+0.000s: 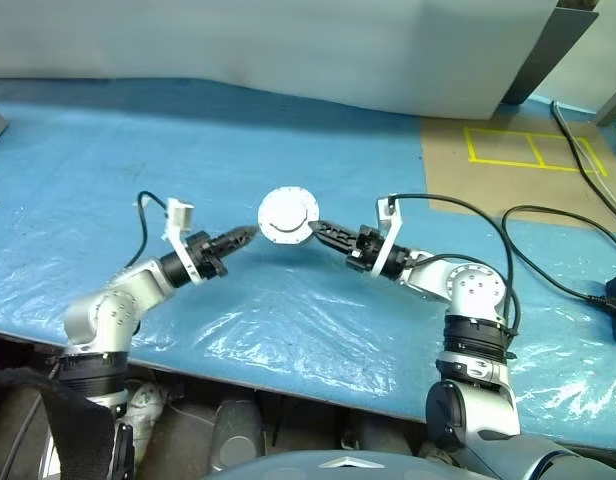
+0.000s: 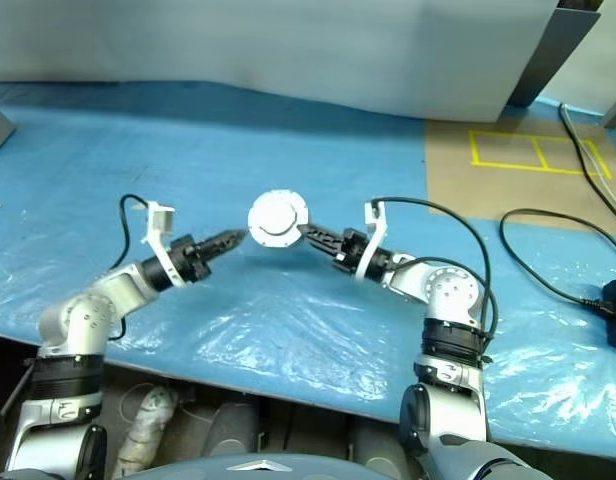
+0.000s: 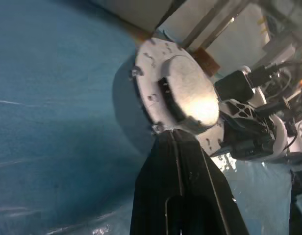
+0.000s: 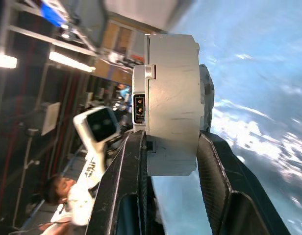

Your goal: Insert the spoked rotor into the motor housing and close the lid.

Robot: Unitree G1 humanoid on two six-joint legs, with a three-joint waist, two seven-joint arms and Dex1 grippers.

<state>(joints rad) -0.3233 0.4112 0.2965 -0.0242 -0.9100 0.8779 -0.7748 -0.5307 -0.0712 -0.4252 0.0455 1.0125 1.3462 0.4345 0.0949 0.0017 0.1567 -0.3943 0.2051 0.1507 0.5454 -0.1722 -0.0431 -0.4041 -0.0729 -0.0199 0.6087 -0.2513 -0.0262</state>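
A blue plastic sheet (image 1: 288, 320), wrinkled and glossy, covers the table; at its far right corner lies a brown board (image 1: 518, 165) marked with yellow tape rectangles (image 1: 533, 148), and black cables (image 1: 548, 250) trail across that side. A pale wall panel (image 1: 288, 45) stands behind the table. The right gripper (image 1: 316, 228) holds the motor housing (image 1: 287, 215) up off the sheet between the two arms, its fingers (image 4: 129, 186) pinching the grey puck by its flat faces, edge-on in the right wrist view. The lid (image 3: 190, 98) is on the housing, so the windings and the spoked rotor are hidden. The left gripper (image 1: 250, 235) sits just beside the housing's rim, its fingers (image 3: 185, 186) pressed together; whether its tip touches the metal is hard to tell. A person shows blurred in the right wrist view's background. No writing is legible anywhere.
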